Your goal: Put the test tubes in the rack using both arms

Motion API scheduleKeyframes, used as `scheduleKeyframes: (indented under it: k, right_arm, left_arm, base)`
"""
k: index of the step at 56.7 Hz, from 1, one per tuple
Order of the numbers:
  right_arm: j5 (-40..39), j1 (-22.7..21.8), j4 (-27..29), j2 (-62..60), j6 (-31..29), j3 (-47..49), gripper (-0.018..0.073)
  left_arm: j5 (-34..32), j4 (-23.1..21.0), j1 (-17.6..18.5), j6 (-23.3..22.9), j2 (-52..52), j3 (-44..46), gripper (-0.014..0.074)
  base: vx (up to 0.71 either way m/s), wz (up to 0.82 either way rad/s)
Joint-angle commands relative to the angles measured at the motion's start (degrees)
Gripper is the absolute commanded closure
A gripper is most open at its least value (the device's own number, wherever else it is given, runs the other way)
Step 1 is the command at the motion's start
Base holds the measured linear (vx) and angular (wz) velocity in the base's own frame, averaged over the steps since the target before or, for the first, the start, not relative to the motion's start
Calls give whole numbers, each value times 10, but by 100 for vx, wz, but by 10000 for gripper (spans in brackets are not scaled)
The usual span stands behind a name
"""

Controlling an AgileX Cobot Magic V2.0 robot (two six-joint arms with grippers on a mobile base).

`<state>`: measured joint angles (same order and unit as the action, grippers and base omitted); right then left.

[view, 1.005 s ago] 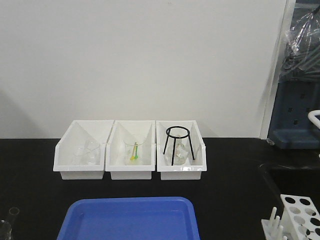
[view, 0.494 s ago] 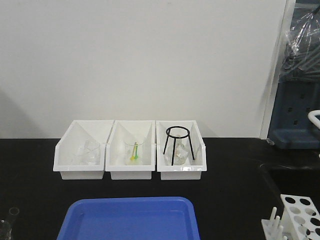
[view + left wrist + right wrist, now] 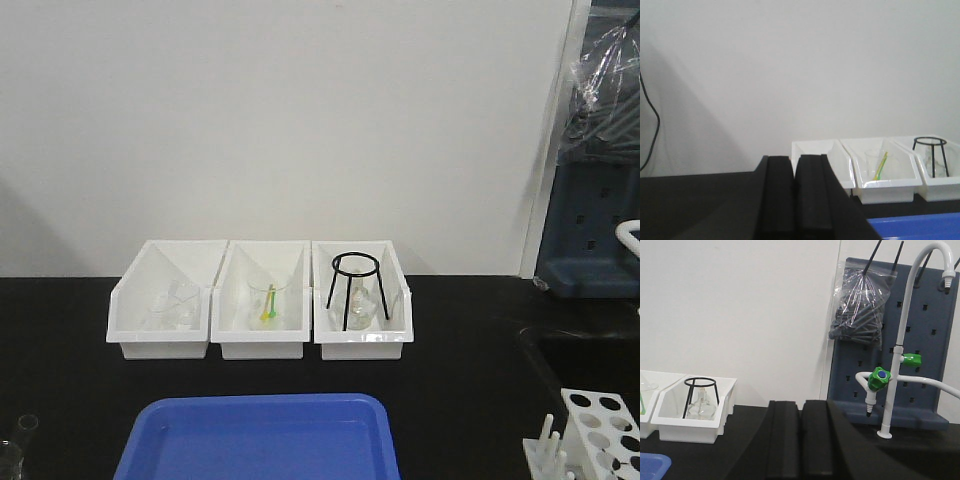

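Observation:
The white rack [image 3: 598, 432] with round holes and upright pegs stands at the front right corner of the black bench, partly cut off by the frame edge. The rimmed mouth of a clear test tube [image 3: 27, 423] shows at the front left edge; the rest of it is out of view. My left gripper [image 3: 794, 161] is starting to open with nothing between its black fingers, and it points toward the white bins. My right gripper [image 3: 801, 405] is shut and empty, above the bench. Neither gripper shows in the front view.
Three white slanted bins [image 3: 260, 345] stand in a row at the back, holding glassware and a black tripod stand [image 3: 354, 290]. A blue tray [image 3: 260, 435] lies at the front centre. A clear glass vessel [image 3: 8, 456] sits at the far left. A white tap with green valves [image 3: 895, 365] stands on the right.

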<state>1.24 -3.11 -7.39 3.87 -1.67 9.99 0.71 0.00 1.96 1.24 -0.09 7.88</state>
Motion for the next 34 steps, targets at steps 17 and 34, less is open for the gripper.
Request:
scheduleKeyframes:
  k: [17,34]
  right_arm:
    - [-57,-3,1,153,-2,42,505]
    - [-71,-3,1,238,-2,42,223]
  left_arm:
    - [-26,0,3,-3,169,64,259]
    - [-51,0,3,31,289,51,237]
  base:
    - [0,0]
    - [0,0]
